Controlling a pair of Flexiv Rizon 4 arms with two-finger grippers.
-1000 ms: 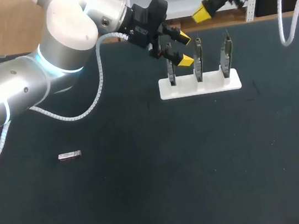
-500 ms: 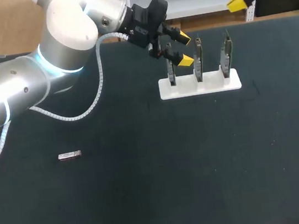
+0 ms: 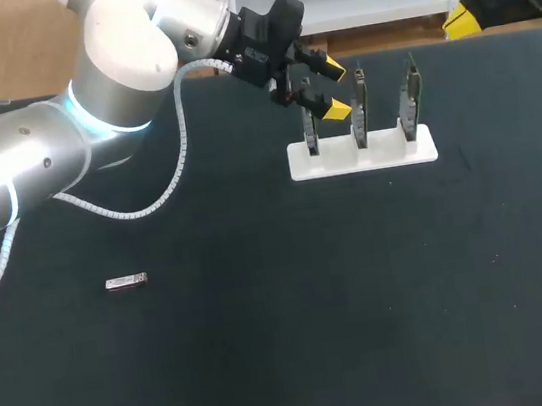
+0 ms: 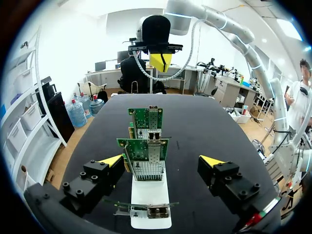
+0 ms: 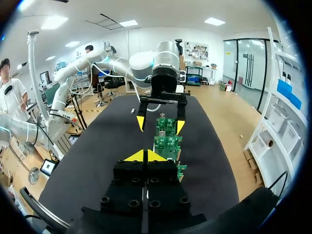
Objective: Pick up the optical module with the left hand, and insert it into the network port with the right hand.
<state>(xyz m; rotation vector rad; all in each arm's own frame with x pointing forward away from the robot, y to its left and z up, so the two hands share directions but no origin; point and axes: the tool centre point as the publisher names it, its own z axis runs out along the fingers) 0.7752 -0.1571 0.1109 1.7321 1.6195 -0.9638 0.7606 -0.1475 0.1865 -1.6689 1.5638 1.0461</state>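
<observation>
While the small silver optical module lies flat on the black tabletop at the near left, well apart from everything else, nothing has hold of it; it is too small to make out any detail.

Further in, the white rack stands three green circuit boards upright in a row. Over the rack's left end is the silver left arm, stretched in from the left side, wrist turned so it sights straight down that row. The left jaws gape wide and empty, one yellow fingertip on each side of the line of boards. As far as the wrist view shows, they touch nothing.

The closest board sits low under the wrist and is seen edge-on from above. The middle board shows a metal port cage, and the last board peeks up behind it.

Out past the tabletop's far right edge, the right arm is nearly all outside the head view, with just the black gripper and its yellow tip showing. In its own wrist view the right jaws are pressed tight together, holding nothing. They point back along the tabletop at the boards, whose lower parts hide behind the black fingers.
</observation>
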